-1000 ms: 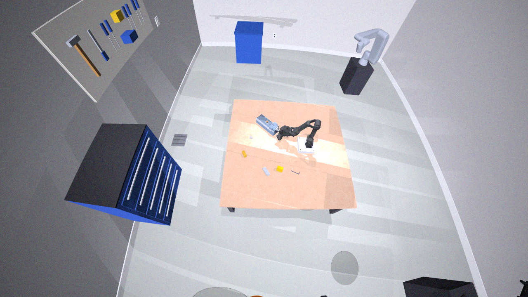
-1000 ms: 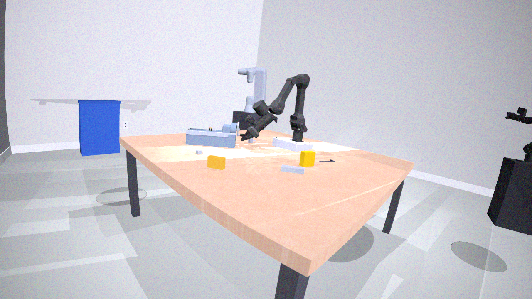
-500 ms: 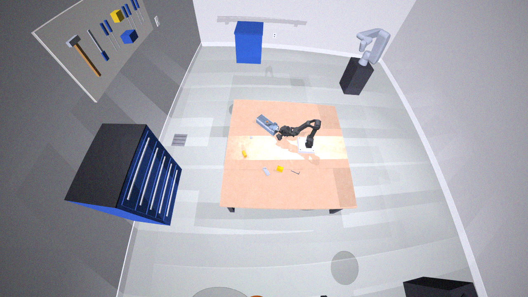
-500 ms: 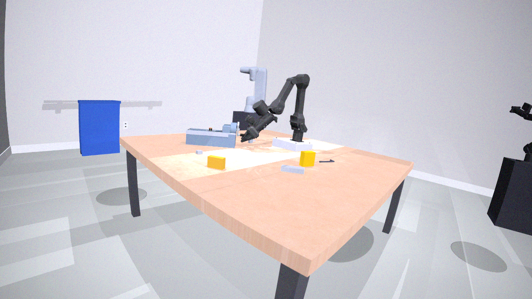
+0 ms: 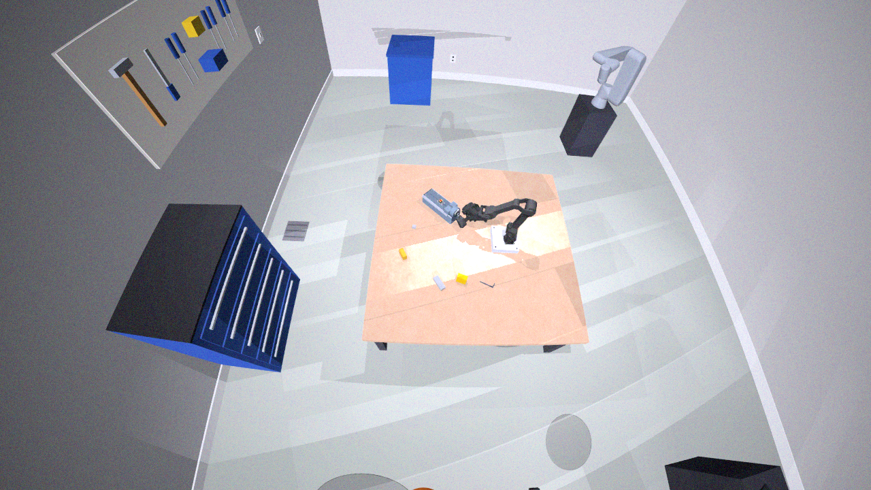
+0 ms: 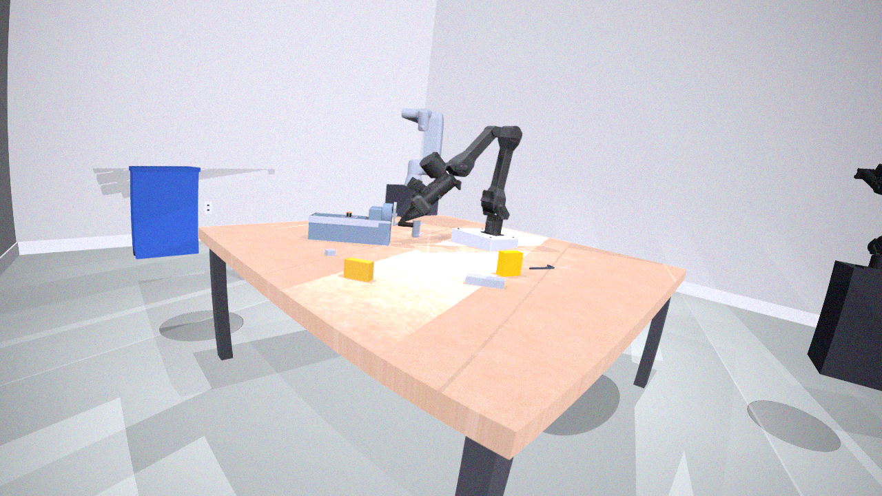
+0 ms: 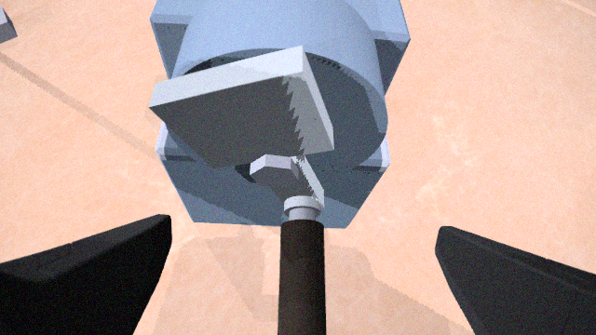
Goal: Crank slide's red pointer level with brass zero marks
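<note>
The blue-grey machine [image 5: 433, 205] [image 6: 348, 231] [image 7: 279, 28] stands on the table. Small red-orange marks [image 5: 440, 201] [image 6: 349, 213] show on its top; pointer and brass zero marks are too small to tell apart, so I cannot read their alignment. In the wrist view the pale crank [image 7: 279, 172] sits at the machine's round end, below a grey plate [image 7: 228, 116]. Its dark handle [image 7: 302, 279] points toward me. My gripper [image 5: 461, 221] [image 6: 405, 223] [image 7: 308, 234] is open, one finger on each side of the handle, with a gap on both sides.
Yellow blocks [image 5: 402, 253] [image 6: 358, 269], a grey bar [image 5: 439, 282] [image 6: 485, 282], a dark hooked tool [image 5: 487, 284] [image 6: 540, 267] and a small grey block [image 5: 414, 226] [image 6: 329, 252] lie on the table. A grey post [image 6: 416, 229] stands near the gripper.
</note>
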You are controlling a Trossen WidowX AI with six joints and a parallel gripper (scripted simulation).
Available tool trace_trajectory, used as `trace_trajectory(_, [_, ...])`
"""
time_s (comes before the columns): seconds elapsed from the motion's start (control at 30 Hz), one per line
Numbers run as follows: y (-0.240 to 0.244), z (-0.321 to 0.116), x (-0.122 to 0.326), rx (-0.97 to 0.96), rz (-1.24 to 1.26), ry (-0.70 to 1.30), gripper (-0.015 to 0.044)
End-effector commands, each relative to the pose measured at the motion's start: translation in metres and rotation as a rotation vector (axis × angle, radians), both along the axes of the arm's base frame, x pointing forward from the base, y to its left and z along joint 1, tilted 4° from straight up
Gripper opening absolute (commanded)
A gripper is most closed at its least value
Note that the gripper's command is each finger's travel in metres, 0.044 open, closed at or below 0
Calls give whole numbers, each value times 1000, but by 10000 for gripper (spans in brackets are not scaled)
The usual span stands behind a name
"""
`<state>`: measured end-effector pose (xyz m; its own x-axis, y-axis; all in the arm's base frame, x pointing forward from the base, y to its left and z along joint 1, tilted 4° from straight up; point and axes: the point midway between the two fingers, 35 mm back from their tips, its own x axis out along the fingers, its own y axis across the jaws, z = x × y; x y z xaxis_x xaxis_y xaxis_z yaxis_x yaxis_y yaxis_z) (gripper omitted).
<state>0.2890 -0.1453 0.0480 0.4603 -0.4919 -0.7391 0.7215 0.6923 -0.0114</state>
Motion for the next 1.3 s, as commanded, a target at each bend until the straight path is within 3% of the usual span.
trace_trajectory(0.0, [0,8,1,0,3,-5,440])
trace_trajectory(0.6, [-4,120,4,0,0,0,440])
trace_trajectory(1.27, [-67,127,66,122,148,57,440])
